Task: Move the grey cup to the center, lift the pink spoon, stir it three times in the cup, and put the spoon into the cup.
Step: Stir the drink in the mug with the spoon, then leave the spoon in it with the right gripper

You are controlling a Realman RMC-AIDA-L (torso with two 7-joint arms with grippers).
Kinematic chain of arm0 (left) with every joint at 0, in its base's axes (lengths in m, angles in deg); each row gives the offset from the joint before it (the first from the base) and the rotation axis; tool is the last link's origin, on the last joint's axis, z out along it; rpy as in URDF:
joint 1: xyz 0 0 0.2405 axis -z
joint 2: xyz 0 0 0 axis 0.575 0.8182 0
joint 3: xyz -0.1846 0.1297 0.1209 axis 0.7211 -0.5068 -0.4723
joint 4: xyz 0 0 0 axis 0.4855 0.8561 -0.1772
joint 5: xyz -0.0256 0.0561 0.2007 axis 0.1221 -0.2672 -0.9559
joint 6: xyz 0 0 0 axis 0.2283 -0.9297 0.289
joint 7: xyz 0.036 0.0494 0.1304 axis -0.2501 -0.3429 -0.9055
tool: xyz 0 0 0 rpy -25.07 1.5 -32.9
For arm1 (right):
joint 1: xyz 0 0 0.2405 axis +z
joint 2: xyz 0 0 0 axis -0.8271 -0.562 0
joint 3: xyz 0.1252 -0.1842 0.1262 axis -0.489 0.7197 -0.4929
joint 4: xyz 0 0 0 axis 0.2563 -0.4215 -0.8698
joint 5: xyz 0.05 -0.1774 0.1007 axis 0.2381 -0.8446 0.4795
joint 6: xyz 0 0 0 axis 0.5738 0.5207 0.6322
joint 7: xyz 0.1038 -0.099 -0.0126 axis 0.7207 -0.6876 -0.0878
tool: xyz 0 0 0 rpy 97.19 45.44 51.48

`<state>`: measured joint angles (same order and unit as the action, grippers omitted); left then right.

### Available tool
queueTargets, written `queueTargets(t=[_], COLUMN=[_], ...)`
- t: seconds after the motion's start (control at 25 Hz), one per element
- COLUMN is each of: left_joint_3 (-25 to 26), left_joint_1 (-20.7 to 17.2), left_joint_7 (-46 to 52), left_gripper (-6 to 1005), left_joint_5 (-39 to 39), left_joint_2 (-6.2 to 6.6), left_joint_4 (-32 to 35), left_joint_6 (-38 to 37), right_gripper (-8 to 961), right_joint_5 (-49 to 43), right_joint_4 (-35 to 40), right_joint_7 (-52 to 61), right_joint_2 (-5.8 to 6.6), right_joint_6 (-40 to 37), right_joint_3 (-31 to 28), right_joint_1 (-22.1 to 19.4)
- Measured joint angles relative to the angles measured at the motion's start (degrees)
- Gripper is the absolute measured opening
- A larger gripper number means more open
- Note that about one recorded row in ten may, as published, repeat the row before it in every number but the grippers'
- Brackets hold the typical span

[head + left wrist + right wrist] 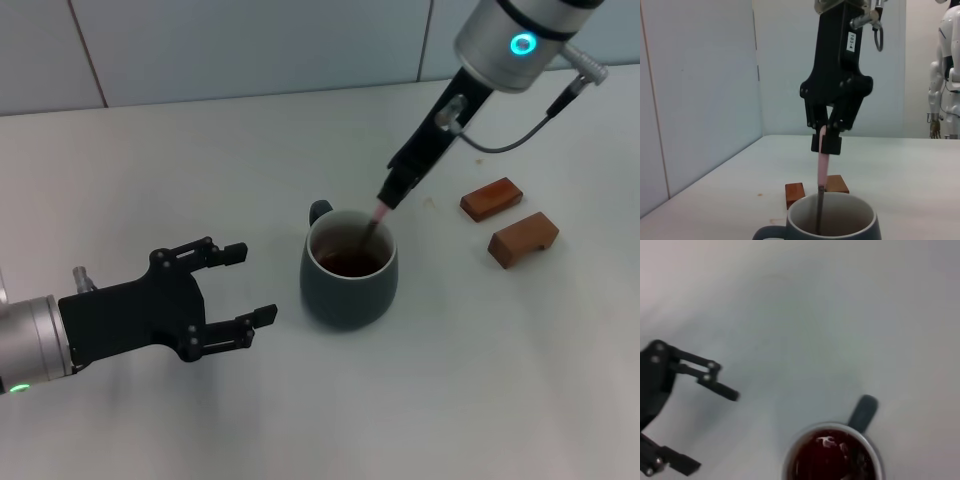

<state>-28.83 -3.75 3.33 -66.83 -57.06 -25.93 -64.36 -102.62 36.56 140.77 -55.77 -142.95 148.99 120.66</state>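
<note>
The grey cup [349, 271] stands near the middle of the white table, handle turned to the far side, with dark brown liquid inside. It also shows in the left wrist view [831, 222] and the right wrist view [832, 455]. My right gripper [393, 194] hangs just above the cup's far right rim, shut on the pink spoon [378, 214]. The spoon [823, 167] stands almost upright, its metal end down in the liquid. My left gripper [245, 286] is open and empty, a short way left of the cup, pointing at it.
Two small brown wooden blocks [491, 198] [523, 238] lie to the right of the cup, behind and beside the right arm. The white table [200, 160] runs to a tiled wall at the back.
</note>
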Motion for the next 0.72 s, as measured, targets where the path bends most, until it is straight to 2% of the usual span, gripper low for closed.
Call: queueTargets(t=[0.16,0.2,0.4,0.52,0.6,0.72], left_joint_3=[0.0,-0.1,-0.7,-1.3,-1.4,-1.4], left_joint_1=[-0.1,-0.1,0.1,0.1,0.1,0.0], left_joint_7=[0.0,0.0,0.0,0.1,0.2,0.2], left_gripper=[785,785,785,785,785,785], left_joint_5=[0.0,0.0,0.1,0.3,0.3,0.3], left_joint_2=[-0.02,-0.03,-0.04,-0.04,-0.04,-0.04], left_joint_4=[0.0,0.0,-0.1,-0.1,-0.1,-0.1], left_joint_6=[0.1,0.1,0.4,0.6,0.6,0.7], right_gripper=[144,146,153,158,161,165], right_joint_5=[0.2,0.8,2.1,2.0,1.5,0.3], right_joint_4=[0.4,0.7,0.7,0.6,0.2,0.3], right_joint_7=[0.1,0.0,-0.8,-1.0,-1.0,-0.7], right_joint_2=[-0.10,-0.73,-1.74,-1.68,-0.88,-0.32], right_joint_6=[-2.5,-4.0,-2.5,-1.2,0.2,0.0], right_joint_3=[0.0,-0.1,-0.1,0.0,0.1,0.1], right_joint_1=[0.1,0.2,0.6,0.7,0.7,0.3])
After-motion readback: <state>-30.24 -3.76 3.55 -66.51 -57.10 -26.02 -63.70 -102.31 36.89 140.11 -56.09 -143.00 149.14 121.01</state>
